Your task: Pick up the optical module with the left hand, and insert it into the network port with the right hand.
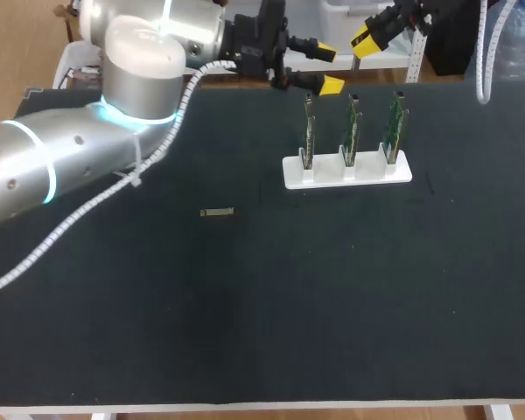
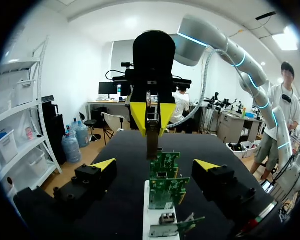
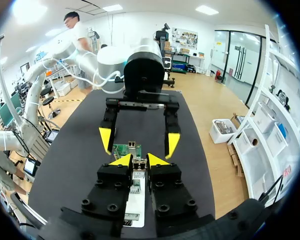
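My right gripper [image 3: 139, 160] is shut on the optical module [image 2: 152, 136], a slim metal bar hanging from its fingers above the row of green circuit boards [image 2: 164, 166]. The boards stand upright in a white stand [image 1: 347, 172] at the back of the black table. My left gripper [image 2: 155, 165] is open wide, facing the right gripper [image 2: 152, 117] across the boards, with nothing between its fingers. In the head view the left gripper [image 1: 327, 68] and the right gripper [image 1: 366, 39] are near the far edge, behind the stand.
A small metallic piece [image 1: 217, 213] lies flat on the black mat [image 1: 350, 297], left of the stand. My left arm [image 1: 87, 149] stretches across the back left of the table. The table's front edge runs along the near side.
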Robot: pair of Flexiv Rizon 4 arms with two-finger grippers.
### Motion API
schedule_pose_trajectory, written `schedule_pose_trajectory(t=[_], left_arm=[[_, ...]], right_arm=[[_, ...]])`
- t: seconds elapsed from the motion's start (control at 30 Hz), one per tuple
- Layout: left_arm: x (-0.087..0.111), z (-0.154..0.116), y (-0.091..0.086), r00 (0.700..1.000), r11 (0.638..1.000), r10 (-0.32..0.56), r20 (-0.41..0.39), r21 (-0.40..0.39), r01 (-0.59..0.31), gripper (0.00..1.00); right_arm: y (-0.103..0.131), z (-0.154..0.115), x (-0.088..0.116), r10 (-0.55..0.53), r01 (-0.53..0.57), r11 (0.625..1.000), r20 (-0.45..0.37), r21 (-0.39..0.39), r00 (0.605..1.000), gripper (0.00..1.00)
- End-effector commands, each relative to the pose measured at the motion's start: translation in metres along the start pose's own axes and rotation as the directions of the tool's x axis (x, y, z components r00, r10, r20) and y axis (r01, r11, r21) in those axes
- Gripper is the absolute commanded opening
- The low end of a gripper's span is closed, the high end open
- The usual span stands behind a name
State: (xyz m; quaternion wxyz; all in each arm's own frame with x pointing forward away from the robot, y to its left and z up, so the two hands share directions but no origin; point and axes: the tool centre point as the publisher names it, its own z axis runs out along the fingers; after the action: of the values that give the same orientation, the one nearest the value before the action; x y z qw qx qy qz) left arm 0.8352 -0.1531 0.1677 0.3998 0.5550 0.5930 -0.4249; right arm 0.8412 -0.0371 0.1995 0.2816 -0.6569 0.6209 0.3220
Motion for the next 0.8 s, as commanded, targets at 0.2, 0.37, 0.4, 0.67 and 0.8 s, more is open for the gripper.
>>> schedule_pose_trajectory(t=[0.2,0.37,0.4,0.67,0.8], left_arm=[[0.004,-0.0155,-0.0233,0.999,0.999,-0.018,-0.03,-0.05,0.016,1.0],[0.0003,-0.0145,-0.0263,0.998,0.999,0.008,-0.066,-0.039,-0.01,1.0],[0.0,-0.0145,-0.0268,0.998,0.999,0.011,-0.069,-0.039,-0.014,1.0],[0.0002,-0.0181,-0.0276,0.994,0.998,0.022,-0.108,-0.05,-0.028,1.0],[-0.0001,-0.021,-0.0264,0.991,0.998,0.03,-0.129,-0.047,-0.037,1.0]], right_arm=[[-0.0077,-0.0014,0.0007,0.0,0.002,0.779,0.003,-0.628,1.0,0.0],[-0.0087,-0.0009,-0.0006,-0.004,0.009,0.779,0.009,-0.627,1.0,0.0],[-0.0086,-0.0006,-0.001,-0.004,0.009,0.779,0.009,-0.627,1.0,0.0],[-0.0067,0.0008,-0.0021,-0.007,0.016,0.777,0.016,-0.63,1.0,0.0],[-0.0057,0.0005,-0.0019,-0.008,0.017,0.775,0.016,-0.632,1.0,0.0]])
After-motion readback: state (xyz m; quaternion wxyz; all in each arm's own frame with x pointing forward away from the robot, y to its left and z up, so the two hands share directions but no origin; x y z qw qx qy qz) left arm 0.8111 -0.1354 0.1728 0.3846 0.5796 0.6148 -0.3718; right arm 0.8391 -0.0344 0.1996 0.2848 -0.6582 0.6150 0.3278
